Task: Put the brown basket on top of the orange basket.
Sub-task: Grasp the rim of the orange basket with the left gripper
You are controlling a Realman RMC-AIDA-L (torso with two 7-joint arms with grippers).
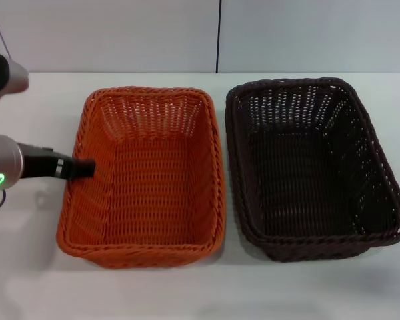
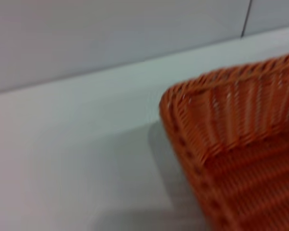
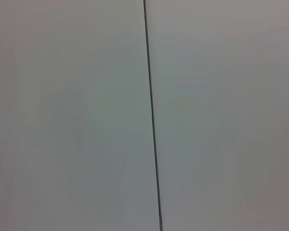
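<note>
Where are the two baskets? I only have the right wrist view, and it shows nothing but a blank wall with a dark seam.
Observer: Side by side on the white table, unstacked: the orange basket on the robot's left, the brown basket on its right.
Operator: Is any arm near them?
Observer: The left pincer is at the orange basket's left rim.
Operator: Anything inside them?
Observer: Both are empty.

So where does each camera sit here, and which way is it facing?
Head: high, looking forward and down at the orange basket beside the brown basket on the table; left hand at the orange basket's left rim.
Left wrist: low, facing an orange basket corner; no arm visible.
Right wrist: faces a blank wall.
Head and left wrist share the orange basket.
</note>
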